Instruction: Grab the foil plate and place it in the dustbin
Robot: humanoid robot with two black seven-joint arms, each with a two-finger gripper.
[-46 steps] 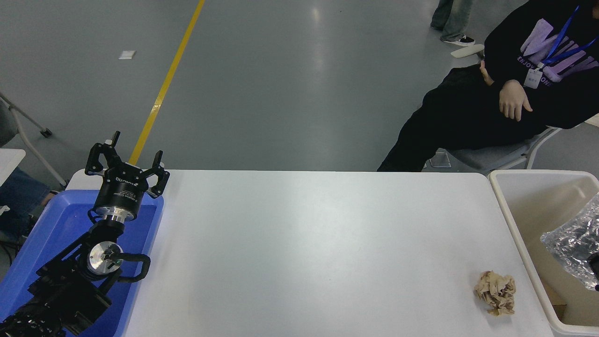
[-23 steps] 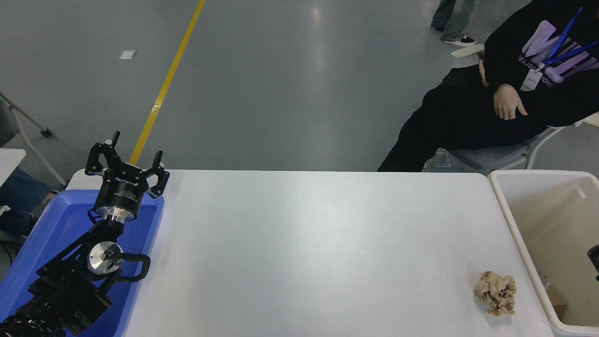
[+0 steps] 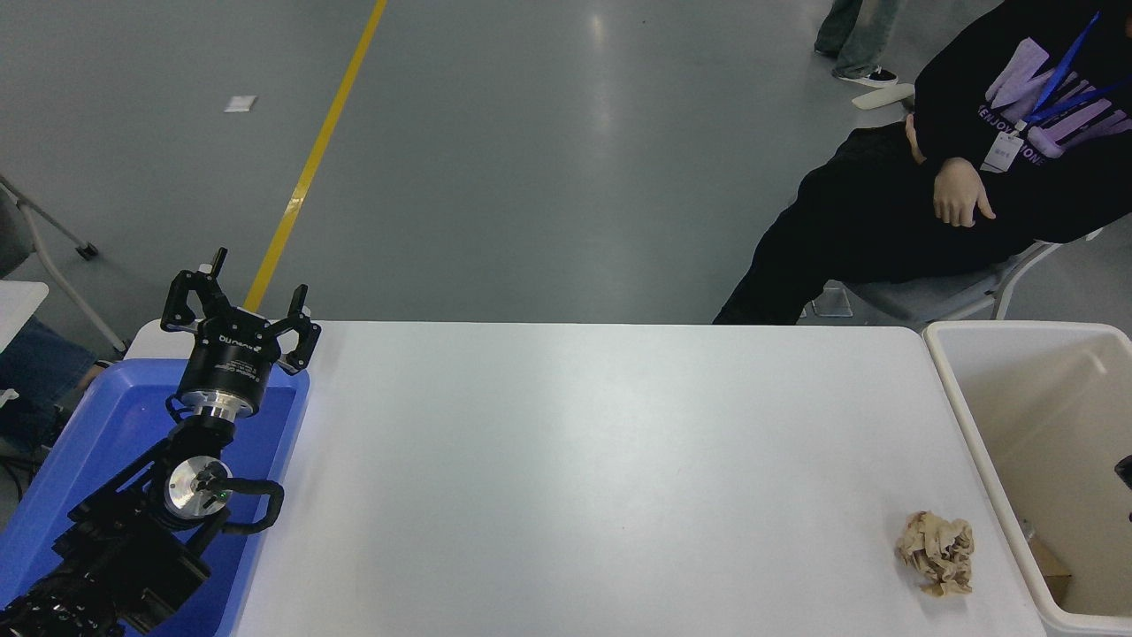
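At the far left, the left gripper [image 3: 240,305] hangs parked over the blue tray [image 3: 106,425], its fingers spread apart and holding nothing; it sits there out of the way, since the work belongs to the other side of the table. The white table [image 3: 575,460] runs bare across the middle, which leaves a clear path toward the bin. Near its right edge lies a crumpled paper ball [image 3: 937,553], just beside the dustbin [image 3: 964,416] but outside it and not part of this job. The dustbin stands against the table's right end, close enough for an arm to reach over its rim. The foil plate cannot be seen anywhere; it is probably down inside the bin, below or beyond what the view shows, though that is only a judgement. A small dark piece at the right edge over the bin may be the right gripper [image 3: 1125,469]; whether it is clenched or released cannot be told. Beyond the table a person [image 3: 964,190] sits with a hand resting on their lap, well clear.
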